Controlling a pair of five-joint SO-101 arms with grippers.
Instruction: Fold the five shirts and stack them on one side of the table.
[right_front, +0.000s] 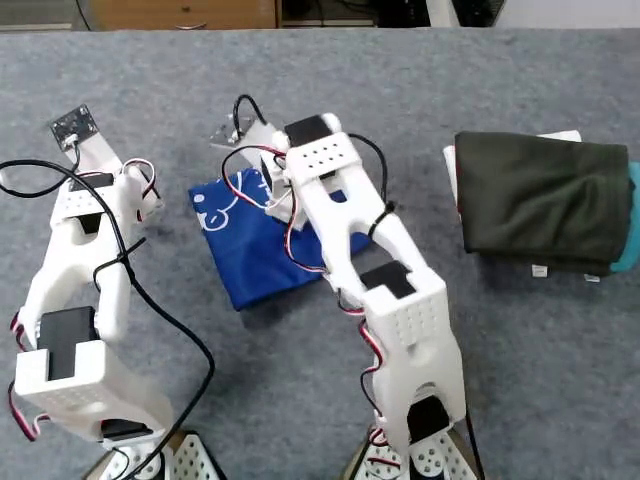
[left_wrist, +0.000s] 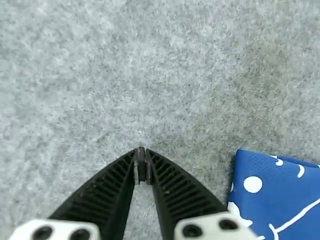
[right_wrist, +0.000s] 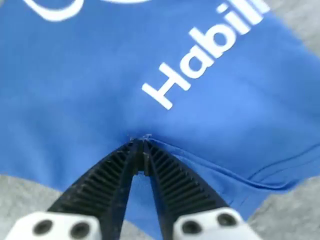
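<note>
Two white arms at the near edge of the grey-carpeted table (right_front: 500, 350), side by side. Left arm (right_front: 80, 260) leaning away over bare carpet. Right arm (right_front: 370, 260) stretched out above the blue shirt (right_front: 240, 255).

Left gripper (left_wrist: 141, 162): black ribbed fingers pressed flat together, nothing between them, tips pointing down at bare carpet. One corner of the blue shirt (left_wrist: 275, 200) off to the side, apart from the tips.

Right gripper (right_wrist: 140, 150): fingers likewise pressed together, tips down on the blue shirt (right_wrist: 100, 75), just short of its white lettering (right_wrist: 200, 55). Small pucker at the tips, one crease running off from there toward the hem. Cannot tell whether any cloth is caught between the fingers.

Blue shirt folded to a rough rectangle, lying skewed at mid-table, partly under the right arm, white line drawing showing on the part nearer the left arm.

Farther to the right side, well apart from the blue shirt: stack of folded shirts (right_front: 540, 200), dark green one on top, white cloth (right_front: 565, 135) peeking out beneath, teal cloth (right_front: 632, 225) at the outer edge.

Beyond the far table edge, a wooden cabinet (right_front: 190, 12).
</note>
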